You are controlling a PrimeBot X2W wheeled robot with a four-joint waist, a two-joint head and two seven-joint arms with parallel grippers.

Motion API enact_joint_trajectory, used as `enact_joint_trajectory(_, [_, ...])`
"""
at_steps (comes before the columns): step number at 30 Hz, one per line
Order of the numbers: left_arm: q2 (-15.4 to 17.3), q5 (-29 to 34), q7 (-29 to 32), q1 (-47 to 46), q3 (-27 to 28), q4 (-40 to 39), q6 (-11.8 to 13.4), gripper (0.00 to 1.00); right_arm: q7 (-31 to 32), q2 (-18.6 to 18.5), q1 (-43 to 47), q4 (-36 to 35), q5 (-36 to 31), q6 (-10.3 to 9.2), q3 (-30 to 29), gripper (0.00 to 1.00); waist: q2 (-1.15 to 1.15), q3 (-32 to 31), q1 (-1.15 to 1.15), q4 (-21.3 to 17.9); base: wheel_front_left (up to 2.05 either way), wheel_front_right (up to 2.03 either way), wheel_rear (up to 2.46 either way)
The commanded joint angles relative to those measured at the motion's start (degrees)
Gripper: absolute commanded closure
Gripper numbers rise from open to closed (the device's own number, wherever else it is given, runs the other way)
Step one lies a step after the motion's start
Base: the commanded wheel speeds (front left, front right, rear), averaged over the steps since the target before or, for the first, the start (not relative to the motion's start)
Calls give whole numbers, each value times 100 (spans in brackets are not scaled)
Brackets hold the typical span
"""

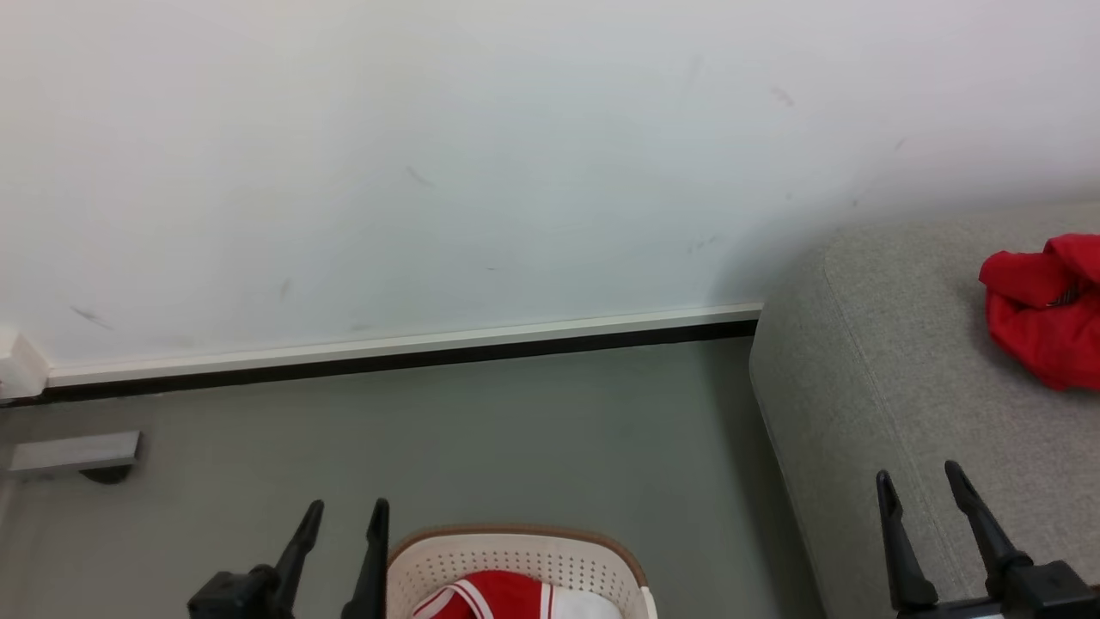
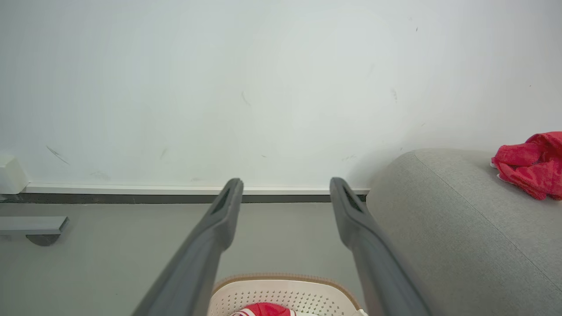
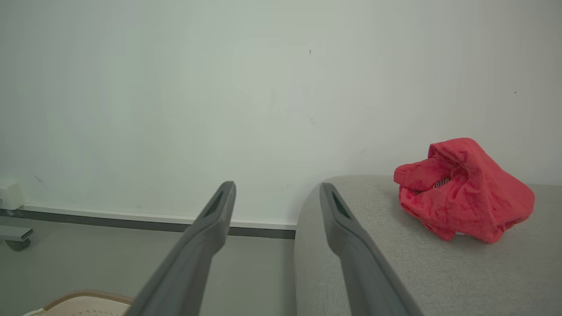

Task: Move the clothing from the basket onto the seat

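Note:
The cream basket (image 1: 516,559) with a brown rim stands on the floor at the bottom centre, holding red clothing with white stripes (image 1: 485,597). One crumpled red garment (image 1: 1044,309) lies on the grey seat (image 1: 902,387) at the right. My left gripper (image 1: 348,514) is open and empty just left of the basket. Open and empty too, my right gripper (image 1: 921,477) hovers over the seat's near part. The left wrist view has the basket (image 2: 281,292) below the left gripper (image 2: 285,184). In the right wrist view the garment (image 3: 465,191) lies right of the right gripper (image 3: 276,188).
A white wall with a pale skirting board (image 1: 387,348) runs behind the grey floor. A grey bracket on a wheel (image 1: 77,456) sits at the far left by the wall, next to a white corner piece (image 1: 17,365).

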Motion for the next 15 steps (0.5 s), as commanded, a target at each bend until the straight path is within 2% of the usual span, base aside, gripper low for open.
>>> enact_joint_trajectory(1, [-37, 125, 0, 159, 159, 5, -56, 0, 5, 65, 192, 36, 3, -14, -2, 0, 0, -114, 1, 118, 0, 0, 0])
enact_joint_trajectory(15, [-451, 549, -1, 635, 1022, -7, -459, 0, 6, 211, 439, 277, 39, -14, -22, 0, 0, -259, 1, 115, 0, 0, 0])
